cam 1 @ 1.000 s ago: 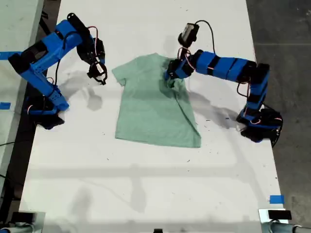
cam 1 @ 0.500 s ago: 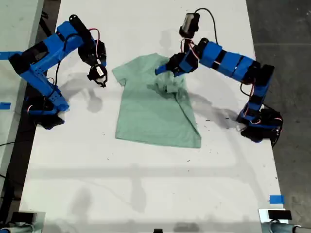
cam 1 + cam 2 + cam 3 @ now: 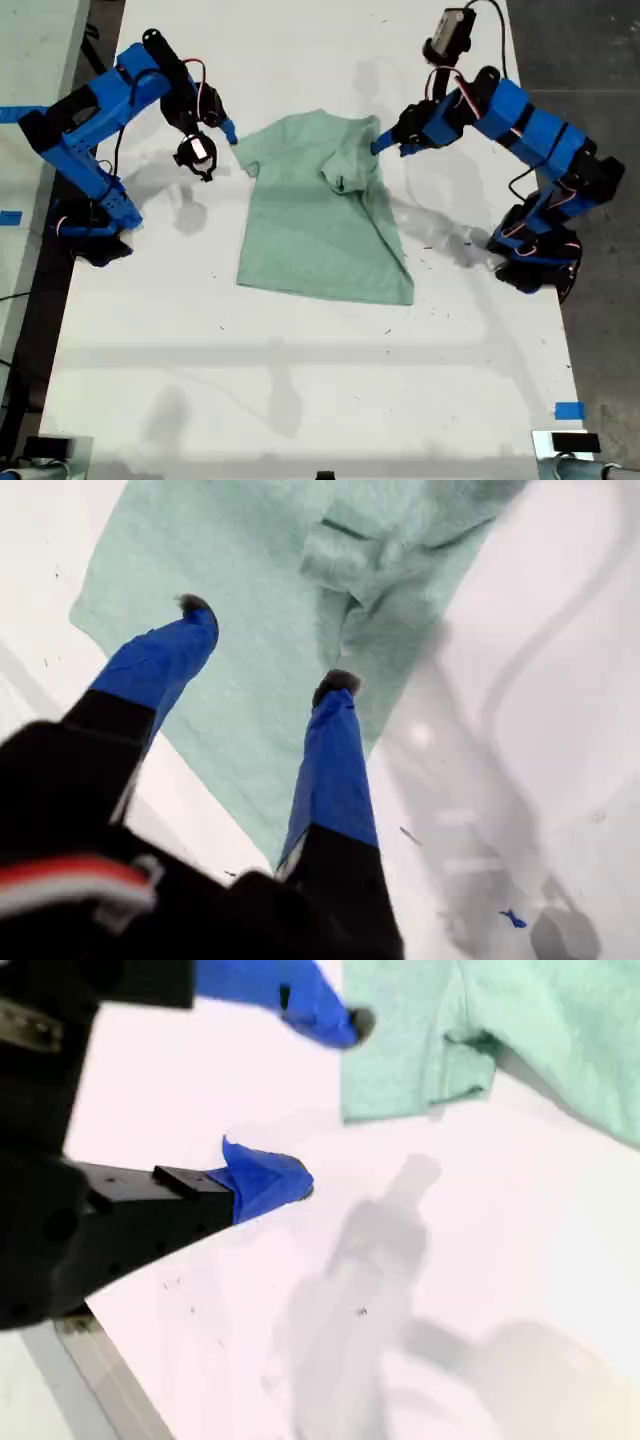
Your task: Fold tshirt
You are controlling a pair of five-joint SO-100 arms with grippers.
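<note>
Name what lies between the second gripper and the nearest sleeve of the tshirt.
Only bare white table: the second wrist view shows my second gripper, jaws open, short of the tshirt sleeve, with nothing between them.

The pale mint-green tshirt [image 3: 320,215] lies flat on the white surface [image 3: 300,380], 1 sleeve folded inward and rumpled.

Both arms are built of bright blue plastic segments joined by black servo blocks. Thin red and black wires are seen looped along the joints. Each arm is mounted on a black-and-blue base. A small dark camera module with a black cable is carried above my first gripper [image 3: 388,140]. Blue tapered jaws with dark tips are shown on my first gripper [image 3: 262,645], fixed to a black body with a red-and-white strip. My second gripper [image 3: 325,1100] has blue jaws on a black bracket.
</note>
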